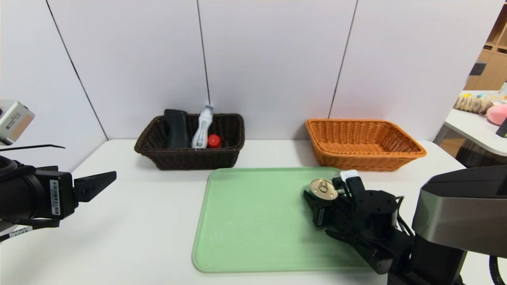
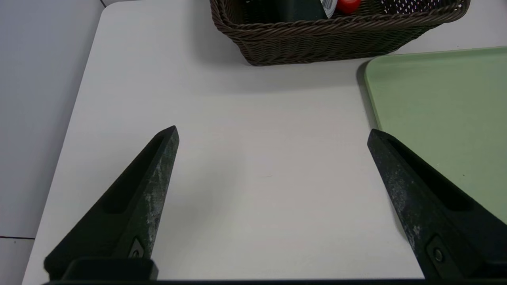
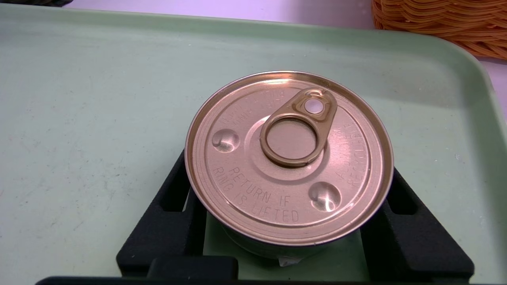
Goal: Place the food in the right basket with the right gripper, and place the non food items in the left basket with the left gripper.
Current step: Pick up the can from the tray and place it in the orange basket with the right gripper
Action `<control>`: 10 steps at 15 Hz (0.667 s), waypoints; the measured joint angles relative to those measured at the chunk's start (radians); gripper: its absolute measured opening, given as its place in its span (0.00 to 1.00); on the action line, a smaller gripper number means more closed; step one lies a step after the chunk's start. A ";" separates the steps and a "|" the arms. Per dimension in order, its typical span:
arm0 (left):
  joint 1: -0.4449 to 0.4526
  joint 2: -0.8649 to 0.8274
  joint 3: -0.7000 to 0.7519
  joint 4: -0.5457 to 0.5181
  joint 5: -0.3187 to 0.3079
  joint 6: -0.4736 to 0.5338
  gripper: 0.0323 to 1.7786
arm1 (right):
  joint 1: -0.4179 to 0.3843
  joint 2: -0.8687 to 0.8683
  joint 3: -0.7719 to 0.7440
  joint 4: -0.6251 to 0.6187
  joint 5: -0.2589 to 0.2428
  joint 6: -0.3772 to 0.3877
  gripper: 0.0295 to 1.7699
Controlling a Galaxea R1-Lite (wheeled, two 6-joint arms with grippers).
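Note:
The food, a squat tin can with a gold pull-ring lid (image 1: 323, 189) (image 3: 289, 158), stands on the green tray (image 1: 253, 221) near its far right corner. My right gripper (image 1: 324, 192) (image 3: 288, 166) has its black fingers pressed against both sides of the can, under the lid's rim. The right basket (image 1: 368, 158) (image 3: 443, 23), orange-tan wicker, stands just beyond with nothing in it. The left basket (image 1: 186, 158) (image 2: 317, 39), dark brown, holds the non food items: a black case (image 1: 176, 128), a white bottle (image 1: 202, 128) and a small red object (image 1: 214, 141). My left gripper (image 1: 99, 183) (image 2: 272, 132) hovers open over the table's left side.
White wall panels close off the table right behind both baskets. A second table (image 1: 475, 118) with soft toys on it stands off to the far right. The tray's raised rim (image 3: 475, 79) runs close to the can.

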 joint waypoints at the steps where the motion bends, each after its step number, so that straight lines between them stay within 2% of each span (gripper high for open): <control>1: 0.000 0.000 0.000 0.000 0.000 0.000 0.95 | 0.000 0.000 0.000 0.000 0.000 0.000 0.57; 10: 0.000 0.000 0.003 0.000 0.001 0.000 0.95 | 0.016 -0.067 -0.002 0.019 -0.001 -0.003 0.57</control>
